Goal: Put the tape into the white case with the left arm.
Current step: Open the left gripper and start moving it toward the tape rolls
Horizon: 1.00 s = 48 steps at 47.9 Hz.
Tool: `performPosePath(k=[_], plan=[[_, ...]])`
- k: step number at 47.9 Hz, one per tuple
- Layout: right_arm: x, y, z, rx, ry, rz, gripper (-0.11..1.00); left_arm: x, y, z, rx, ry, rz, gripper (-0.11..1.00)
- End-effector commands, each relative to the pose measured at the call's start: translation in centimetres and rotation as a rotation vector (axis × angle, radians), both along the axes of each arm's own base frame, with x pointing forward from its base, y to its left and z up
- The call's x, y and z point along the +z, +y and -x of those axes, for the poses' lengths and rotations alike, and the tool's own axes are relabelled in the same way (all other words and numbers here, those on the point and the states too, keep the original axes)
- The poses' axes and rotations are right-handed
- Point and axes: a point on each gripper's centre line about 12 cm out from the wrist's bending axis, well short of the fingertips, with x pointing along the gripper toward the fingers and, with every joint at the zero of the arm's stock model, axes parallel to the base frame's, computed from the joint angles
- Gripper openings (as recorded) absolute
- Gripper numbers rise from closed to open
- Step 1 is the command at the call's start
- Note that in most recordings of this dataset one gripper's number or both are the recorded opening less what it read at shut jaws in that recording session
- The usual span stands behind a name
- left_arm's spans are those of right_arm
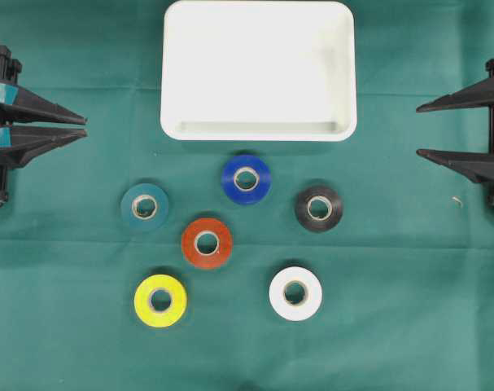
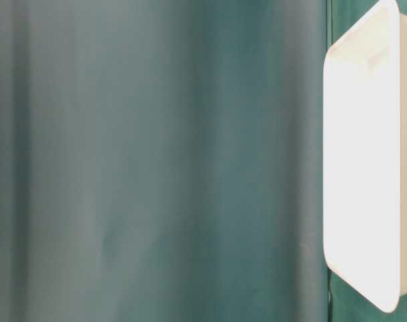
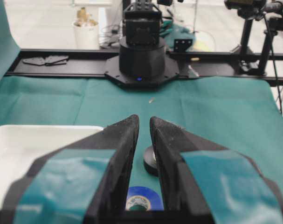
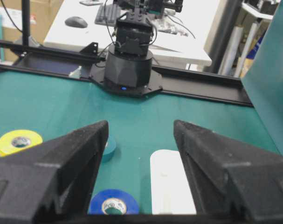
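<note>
Green-covered worktop, overhead view, near edge to far edge.

Nearest the front edge: yellow tape left of centre, white tape right of centre. Next row back: red tape at centre, teal tape to its left, black tape to the right. Blue tape sits furthest back, just in front of the case, not touching it. All six rolls lie flat, apart from each other, none inside the case.

White case sits at the far edge, centred, long side facing the rolls. Nothing in it; interior bare white.

Left gripper is at the left edge, level with the case's front rim, fingers with teal bands pointing inward. Fingers clenched: tips nearly meeting with only a thin slit between, gripping nothing, touching nothing. Its wrist view shows blue and black rolls on the cloth below the tips.

Right gripper is at the right edge, plain black fingers spread wide, empty, well clear of the black roll and the case.
</note>
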Motion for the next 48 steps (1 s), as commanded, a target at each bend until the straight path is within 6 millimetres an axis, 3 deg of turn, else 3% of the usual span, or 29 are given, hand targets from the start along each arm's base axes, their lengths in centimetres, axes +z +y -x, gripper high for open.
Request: performPosePath(k=[1,3,8,13,34,39,48], plan=[[0.3,-0.2,-0.2,-0.007,-0.008,-0.003,0.24,0.7,-0.1,-0.2,-0.005,-0.018,0.015,0.24],[0.0,-0.2,-0.1,-0.009,-0.002,-0.005,0.22,0.7,-0.1,-0.2,-0.004,-0.018,0.013,0.22],[-0.4,-0.4,0.0,-0.020,0.008,-0.006,0.02,0.8,-0.1,-0.2,-0.004,-0.021,0.010,0.03],[-0.7,-0.4,0.1,-0.022,0.009,-0.005,-0.08,0.9,-0.1,-0.2,-0.004,-0.029,0.015,0.01],[-1.2,-0.4,0.9,-0.023,0.001,-0.006,-0.09,0.9,-0.4,-0.4,-0.020,-0.023,0.020,0.02],[-1.6,-0.4,1.0,-0.023,0.014,-0.006,-0.09,0.7,-0.5,-0.4,-0.022,-0.017,0.010,0.20],[-3.0,-0.4,1.6,-0.022,0.034,-0.005,-0.09,0.6,-0.5,-0.4,-0.022,-0.004,0.012,0.75]])
